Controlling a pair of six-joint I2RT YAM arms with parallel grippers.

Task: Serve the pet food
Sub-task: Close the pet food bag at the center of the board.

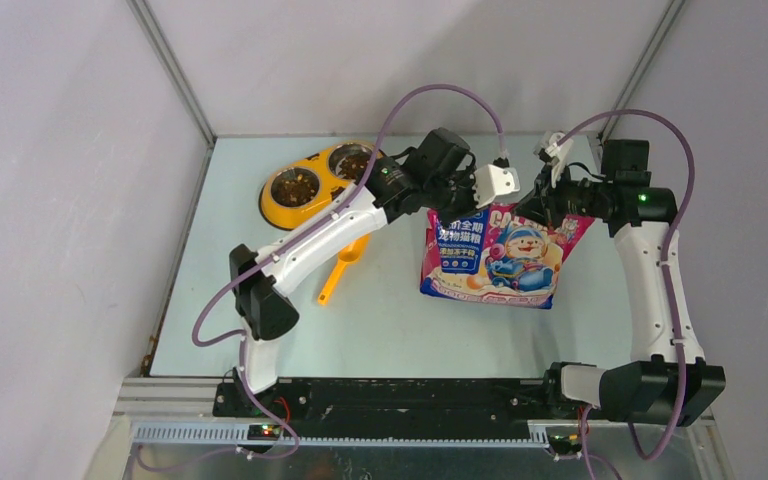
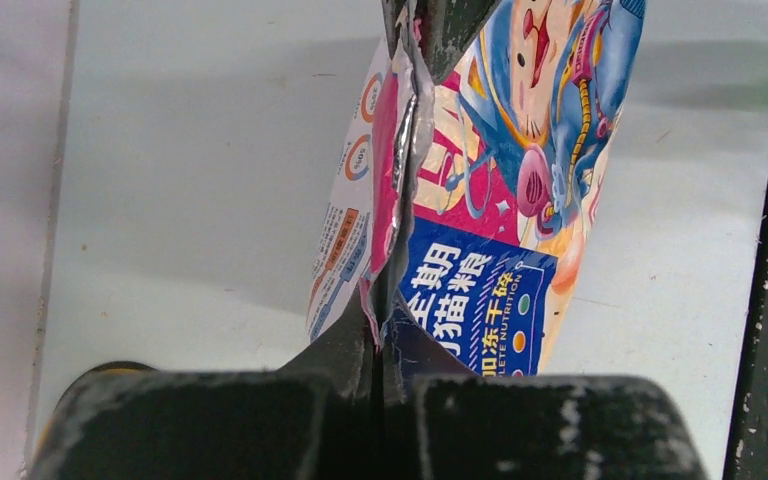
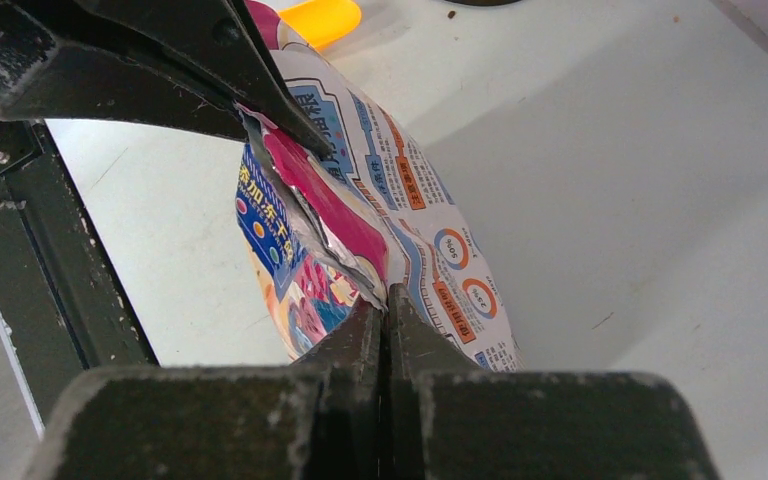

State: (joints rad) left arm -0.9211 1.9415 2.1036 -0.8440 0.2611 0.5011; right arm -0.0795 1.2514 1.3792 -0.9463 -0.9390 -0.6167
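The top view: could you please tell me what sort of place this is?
Probably a robot test cell: a table walled by plain grey panels, two arms bolted to its near rail, holding a food pouch.

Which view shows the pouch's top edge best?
Right wrist: the top edge of the pouch stretches from the right gripper to the left gripper, silver lining showing. Left wrist sees it at full length too; top view shows only the printed front.
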